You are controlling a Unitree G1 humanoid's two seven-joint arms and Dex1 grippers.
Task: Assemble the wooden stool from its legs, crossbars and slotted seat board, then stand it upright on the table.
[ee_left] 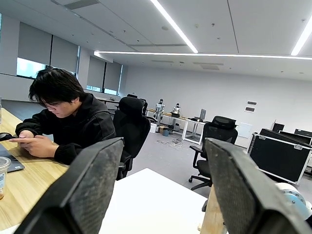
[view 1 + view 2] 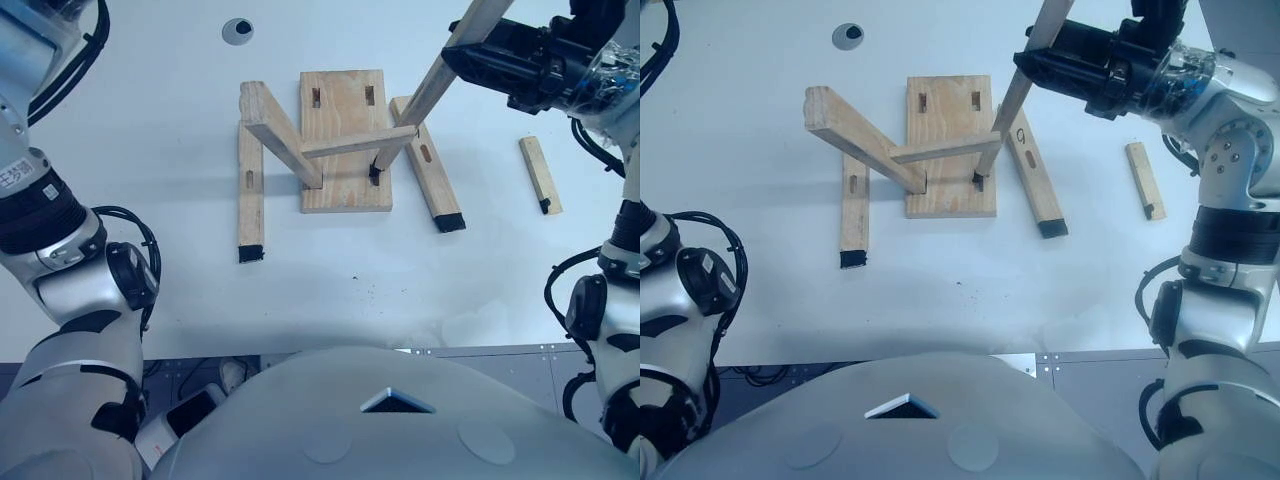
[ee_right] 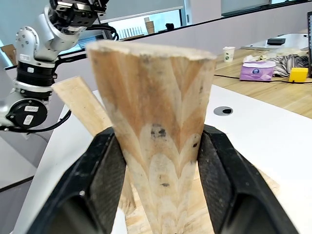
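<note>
Wooden stool (image 2: 340, 190), half built, on the white table (image 2: 150, 150): the slotted seat board (image 2: 345, 115) lies flat mid-table with two legs rising from its near slots and a crossbar (image 2: 355, 142) bridging them. The robot's right gripper (image 2: 468, 55) is clamped on the upper part of the right-hand leg (image 2: 415, 110), its pads pressed on opposite flat faces and the leg's lower end at the board's slot. The other planted leg (image 2: 285, 140) leans away to the left, with nothing holding it. The left gripper (image 1: 163, 146) points out into the room, its fingers partly open and nothing between them. A spare leg (image 2: 250, 190) lies flat just left of the board, and a second spare leg (image 2: 432, 175) lies just right of it. A short crossbar (image 2: 540, 175) rests well apart to the right.

The parts look like plain, dry softwood: light, rigid and rough enough for the pads to bite without slipping. The weak point is likely the joints (they appear to be bare push-fits), so the frame would probably rack or pop apart if levered from a leg's top. A hold lower on a leg, close to the joint and across the flat faces, should give better control. The light board may slide on the smooth tabletop unless the free gripper braces it.
</note>
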